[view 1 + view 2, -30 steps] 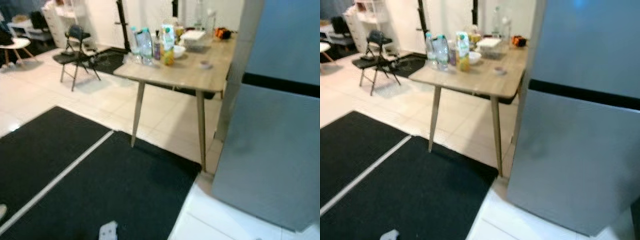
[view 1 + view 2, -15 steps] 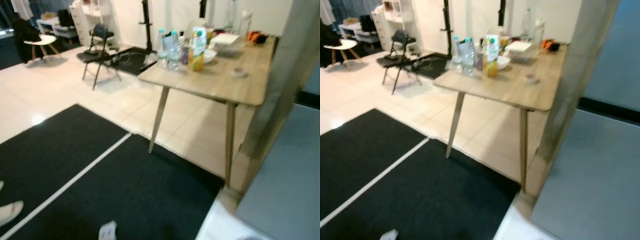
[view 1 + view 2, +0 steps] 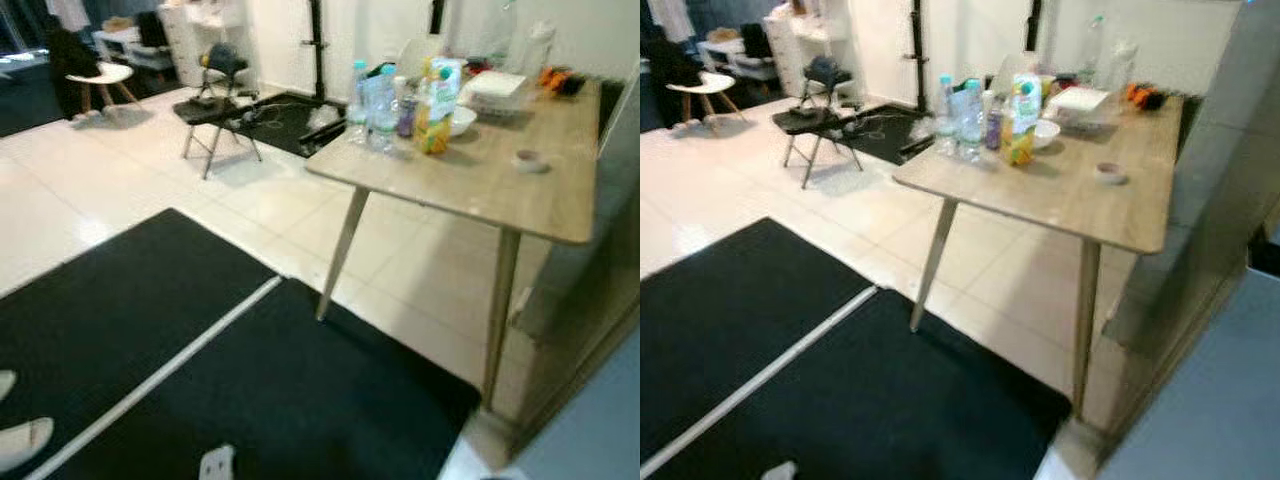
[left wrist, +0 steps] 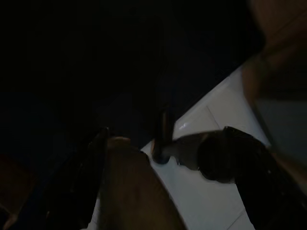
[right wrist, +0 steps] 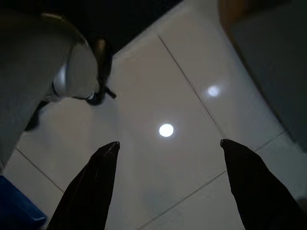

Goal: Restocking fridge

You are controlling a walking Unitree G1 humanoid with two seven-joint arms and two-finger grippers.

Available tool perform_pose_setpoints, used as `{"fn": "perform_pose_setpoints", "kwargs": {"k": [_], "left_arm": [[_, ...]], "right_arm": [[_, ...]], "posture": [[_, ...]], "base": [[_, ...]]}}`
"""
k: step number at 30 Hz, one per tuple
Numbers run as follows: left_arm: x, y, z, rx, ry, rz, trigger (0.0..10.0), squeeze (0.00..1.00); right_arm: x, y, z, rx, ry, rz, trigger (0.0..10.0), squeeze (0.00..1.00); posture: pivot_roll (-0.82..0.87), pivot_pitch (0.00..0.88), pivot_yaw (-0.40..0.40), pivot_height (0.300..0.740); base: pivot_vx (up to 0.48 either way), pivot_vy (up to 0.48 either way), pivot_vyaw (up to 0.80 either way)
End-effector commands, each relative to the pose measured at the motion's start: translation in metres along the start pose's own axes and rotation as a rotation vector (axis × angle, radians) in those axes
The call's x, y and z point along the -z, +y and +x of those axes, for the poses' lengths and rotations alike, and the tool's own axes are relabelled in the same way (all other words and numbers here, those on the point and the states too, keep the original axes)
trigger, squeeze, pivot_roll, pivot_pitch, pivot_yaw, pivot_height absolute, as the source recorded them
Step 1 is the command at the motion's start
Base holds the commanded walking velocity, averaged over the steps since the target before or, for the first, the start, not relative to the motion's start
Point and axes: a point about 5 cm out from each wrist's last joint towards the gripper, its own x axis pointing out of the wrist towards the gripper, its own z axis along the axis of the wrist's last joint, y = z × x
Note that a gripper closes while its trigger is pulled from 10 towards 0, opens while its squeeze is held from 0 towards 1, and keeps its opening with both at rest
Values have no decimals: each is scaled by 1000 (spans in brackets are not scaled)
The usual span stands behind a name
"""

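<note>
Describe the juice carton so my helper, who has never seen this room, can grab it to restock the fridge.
Find the light wooden table on splayed legs beside the grey fridge. At its far left corner stands a cluster of drinks, with clear water bottles on the left. The juice carton is the tall white box with green and orange print at the right of that cluster, the only box among bottles.

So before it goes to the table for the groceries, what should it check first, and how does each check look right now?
1. Groceries on the wooden table: ok, water bottles and juice carton stand upright.
2. Route across the black mat: ok, bare as far as seen.
3. Right pincer free: ok, open, holding nothing.
4. Left pincer: ok, open, holding nothing.
5. Fridge door: cannot tell.
</note>
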Motion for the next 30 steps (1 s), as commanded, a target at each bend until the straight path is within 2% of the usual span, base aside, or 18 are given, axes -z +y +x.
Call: {"fn": "perform_pose_setpoints", "kwargs": {"k": [1, 30], "left_arm": [[6, 2, -2, -9, 17, -5, 10000, 0], [6, 2, -2, -6, 23, 9, 10000, 0]], "right_arm": [[1, 3, 0, -3, 0, 12, 10000, 0], [7, 6, 0, -4, 21, -11, 10000, 0]], "posture": [[-131, 0, 20, 740], [-127, 0, 21, 740]], "base": [[337, 0, 0], [340, 0, 0]]}}
